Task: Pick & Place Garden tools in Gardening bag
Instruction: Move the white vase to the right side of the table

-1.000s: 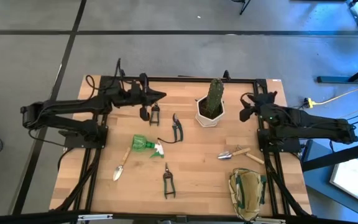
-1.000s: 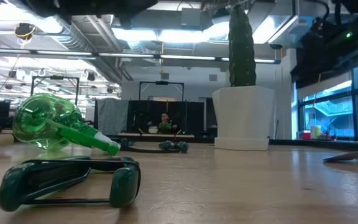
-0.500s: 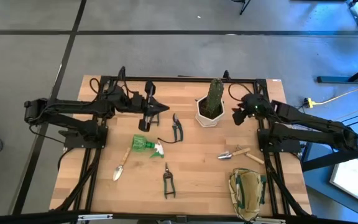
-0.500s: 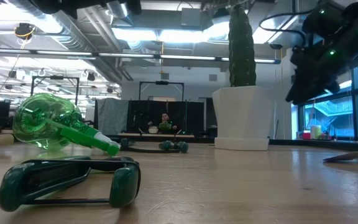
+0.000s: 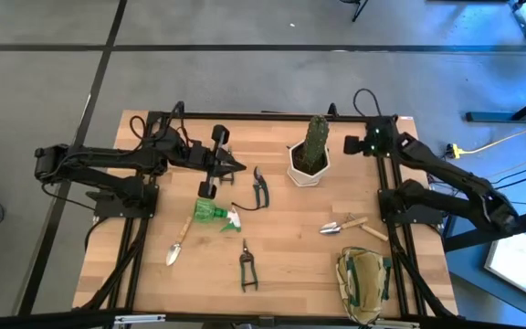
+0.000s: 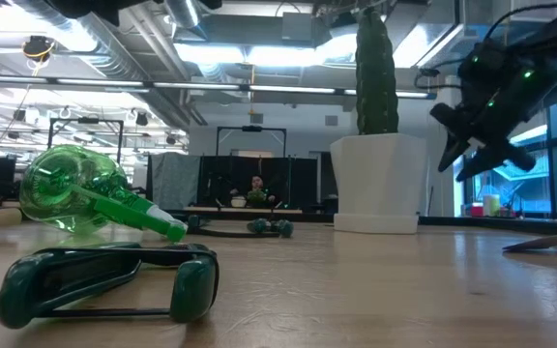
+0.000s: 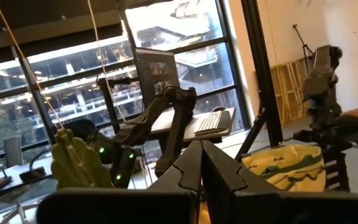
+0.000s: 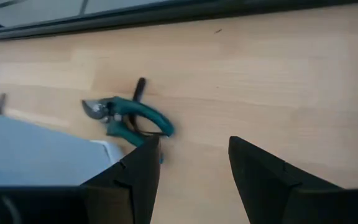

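Both arms have swung since a second ago. Left of the cactus pot, the left gripper hovers pinched closed, empty (fingertips toward the pot). Tools lie scattered below-left of the pot. Right of it, the right gripper hangs partly spread, empty. The gardening bag sits far below-right on the surface.

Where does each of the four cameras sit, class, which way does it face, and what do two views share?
High view: above, facing straight down on the table; both arms show.
Low view: at tabletop height, facing level across; the right pincer shows beside the cactus.
Left wrist view: on the left arm, facing into the room; shut left pincer shows.
Right wrist view: facing down at the pruning shears; open right pincer shows.
Shared: high and low views both show the spray bottle.
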Controlling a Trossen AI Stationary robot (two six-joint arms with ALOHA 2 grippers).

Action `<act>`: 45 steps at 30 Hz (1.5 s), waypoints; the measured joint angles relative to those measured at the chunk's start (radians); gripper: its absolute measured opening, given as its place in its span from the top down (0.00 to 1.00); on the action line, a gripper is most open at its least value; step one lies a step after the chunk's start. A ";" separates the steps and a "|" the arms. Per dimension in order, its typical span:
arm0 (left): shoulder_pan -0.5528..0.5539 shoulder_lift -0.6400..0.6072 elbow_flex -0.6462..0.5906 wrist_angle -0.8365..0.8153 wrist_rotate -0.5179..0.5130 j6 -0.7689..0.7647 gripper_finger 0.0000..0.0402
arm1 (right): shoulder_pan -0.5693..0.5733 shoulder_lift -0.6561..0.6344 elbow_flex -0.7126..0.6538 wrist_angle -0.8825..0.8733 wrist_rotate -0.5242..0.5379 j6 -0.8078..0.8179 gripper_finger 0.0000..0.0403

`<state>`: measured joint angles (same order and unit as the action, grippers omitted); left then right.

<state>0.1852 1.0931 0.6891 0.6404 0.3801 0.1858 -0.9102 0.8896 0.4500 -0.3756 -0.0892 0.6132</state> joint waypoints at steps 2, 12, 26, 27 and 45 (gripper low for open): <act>0.000 0.000 0.000 -0.001 -0.001 0.003 0.99 | -0.047 0.067 0.000 0.045 -0.064 -0.012 0.52; 0.000 0.000 0.000 0.007 -0.003 0.011 0.99 | -0.056 0.322 0.063 0.189 -0.161 -0.165 0.52; 0.009 0.000 -0.001 -0.028 -0.002 0.009 0.99 | 0.033 0.531 0.230 0.153 -0.167 -0.407 0.52; 0.009 0.001 -0.001 -0.034 -0.002 0.009 0.99 | 0.033 0.539 0.234 0.147 -0.167 -0.399 0.52; 0.009 0.001 -0.001 -0.061 -0.003 0.001 0.99 | 0.034 0.551 0.233 0.070 -0.118 -0.071 0.52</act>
<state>0.1944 1.0939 0.6884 0.5793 0.3769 0.1867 -0.8761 1.4406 0.6830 -0.3055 -0.2070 0.5426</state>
